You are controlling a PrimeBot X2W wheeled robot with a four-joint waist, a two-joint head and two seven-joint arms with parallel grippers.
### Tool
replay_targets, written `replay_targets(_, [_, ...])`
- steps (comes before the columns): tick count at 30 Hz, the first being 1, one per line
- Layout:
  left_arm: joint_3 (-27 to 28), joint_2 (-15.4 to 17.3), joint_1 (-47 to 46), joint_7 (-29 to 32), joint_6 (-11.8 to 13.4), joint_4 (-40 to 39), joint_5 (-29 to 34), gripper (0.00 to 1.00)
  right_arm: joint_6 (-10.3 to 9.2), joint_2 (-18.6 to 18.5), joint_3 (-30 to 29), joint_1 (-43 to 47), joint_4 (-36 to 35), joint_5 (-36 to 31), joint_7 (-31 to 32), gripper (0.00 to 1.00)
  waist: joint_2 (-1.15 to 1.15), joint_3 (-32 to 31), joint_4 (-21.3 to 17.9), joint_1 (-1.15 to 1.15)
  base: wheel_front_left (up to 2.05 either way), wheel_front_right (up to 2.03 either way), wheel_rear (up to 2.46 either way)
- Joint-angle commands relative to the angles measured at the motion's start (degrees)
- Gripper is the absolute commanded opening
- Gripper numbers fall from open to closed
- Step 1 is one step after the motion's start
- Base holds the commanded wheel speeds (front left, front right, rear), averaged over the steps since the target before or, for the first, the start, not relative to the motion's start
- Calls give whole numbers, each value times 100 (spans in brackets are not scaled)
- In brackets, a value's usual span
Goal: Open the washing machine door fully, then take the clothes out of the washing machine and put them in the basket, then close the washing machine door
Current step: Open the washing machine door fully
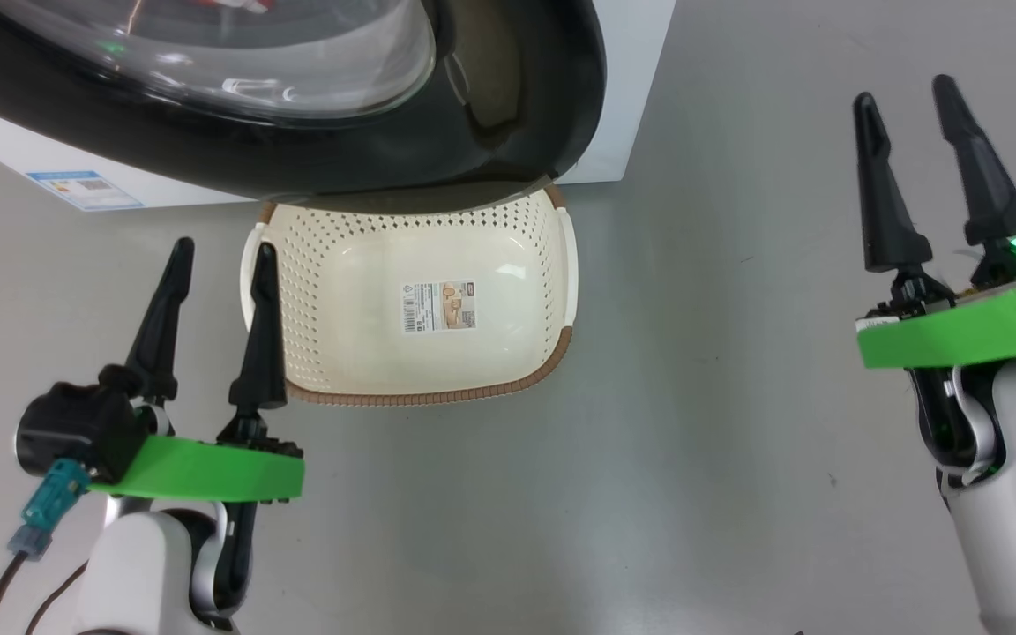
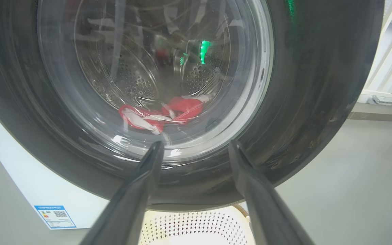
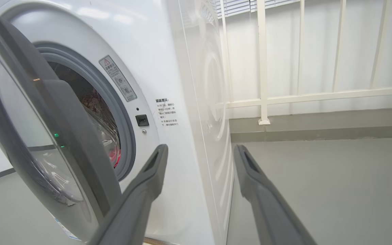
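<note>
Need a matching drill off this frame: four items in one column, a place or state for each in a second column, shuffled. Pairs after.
1. washing machine door
2. clothes
3. basket
4. right gripper

A. empty, on the floor below the door's lower rim
B. open, holding nothing
C. ajar, swung partway out
D. red, lying inside the drum

Pairs: 1-C, 2-D, 3-A, 4-B
</note>
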Motion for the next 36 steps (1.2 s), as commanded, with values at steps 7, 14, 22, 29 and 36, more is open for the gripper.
replay_targets(7, [177, 157, 67, -70, 81, -175, -32, 100, 43, 445, -391, 691, -1035, -896, -34, 100, 0, -15, 22, 0, 0, 0, 0])
replay_targets(14, [155, 157, 98, -70, 98, -170, -45, 100, 43, 665, -588, 1225, -1404, -1113, -34, 100, 0, -65, 53, 0, 0, 0, 0])
replay_targets(22, [164, 157, 135, -70, 98, -158, -33, 100, 43, 731, -503, 1488, -1458, -1181, -34, 100, 0, -100, 53, 0, 0, 0, 0])
replay_targets(29, [152, 157, 140, -70, 91, -154, -40, 100, 43, 744, -452, 1515, -1444, -1166, -35, 100, 0, -94, 67, 0, 0, 0, 0])
replay_targets(36, [163, 157, 138, -70, 92, -136, -49, 100, 43, 746, -461, 1497, -1445, -1187, -35, 100, 0, -88, 71, 0, 0, 0, 0])
